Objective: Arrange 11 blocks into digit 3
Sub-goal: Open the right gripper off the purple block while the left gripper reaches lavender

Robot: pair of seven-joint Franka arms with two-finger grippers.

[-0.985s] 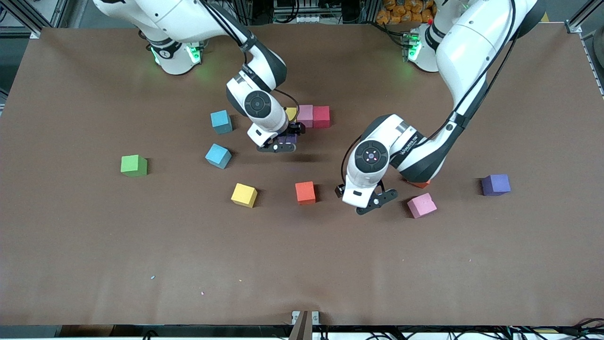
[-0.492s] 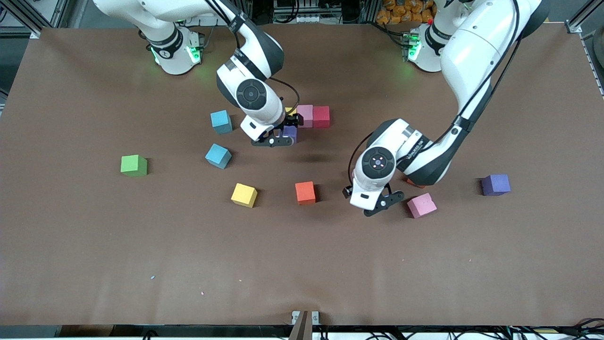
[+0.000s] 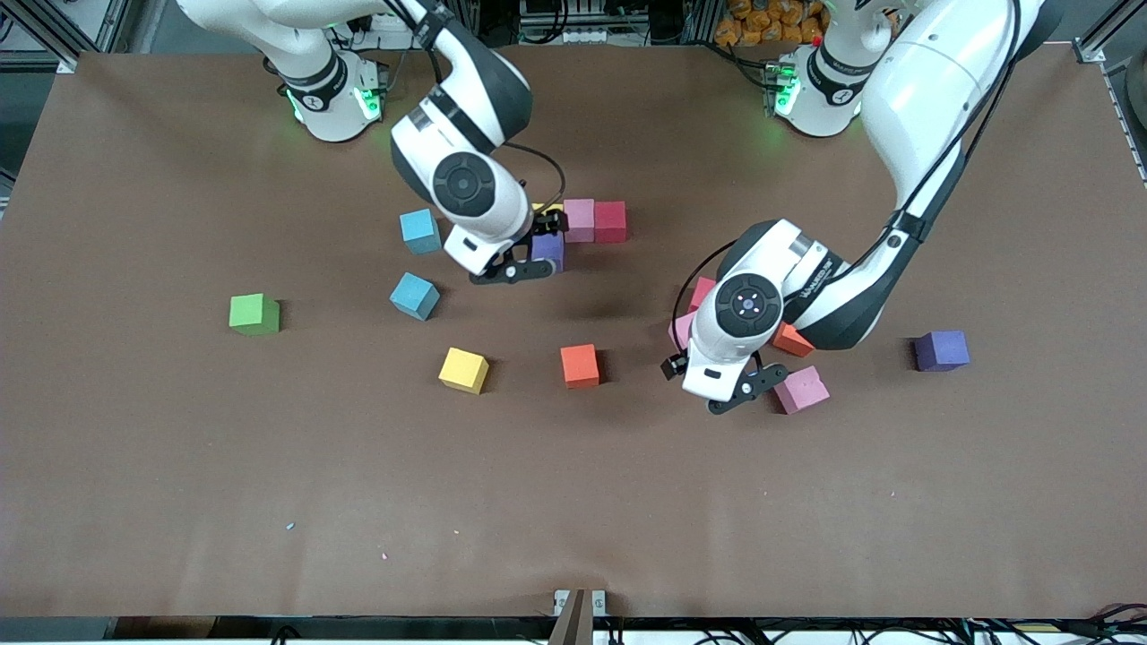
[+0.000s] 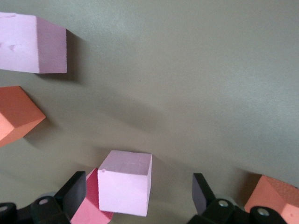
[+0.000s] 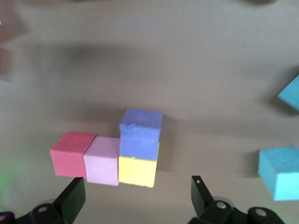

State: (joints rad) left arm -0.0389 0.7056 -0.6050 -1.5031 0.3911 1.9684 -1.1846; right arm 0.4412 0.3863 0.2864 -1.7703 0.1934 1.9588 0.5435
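Note:
A red (image 3: 610,221), a pink (image 3: 580,219) and a yellow block (image 5: 138,171) touch in a row, with a purple block (image 3: 548,251) against the yellow one, nearer the front camera. My right gripper (image 3: 515,269) hangs open beside the purple block (image 5: 140,133), holding nothing (image 5: 138,196). My left gripper (image 3: 717,387) hovers open over a pink block (image 4: 125,182) that touches a red one (image 4: 96,200); its jaws stand apart from the cube (image 4: 138,196). Loose: pink (image 3: 800,390), orange (image 3: 792,340), purple (image 3: 941,350), orange (image 3: 580,365), yellow (image 3: 463,370).
Two blue cubes (image 3: 420,230) (image 3: 414,296) lie toward the right arm's end beside the right gripper. A green cube (image 3: 254,313) sits farther toward that end. The brown table (image 3: 573,502) is bare near the front camera.
The right gripper has drawn back from the purple block, which stays by the yellow one. The left arm has shifted toward its own end, uncovering a red and a pink block.

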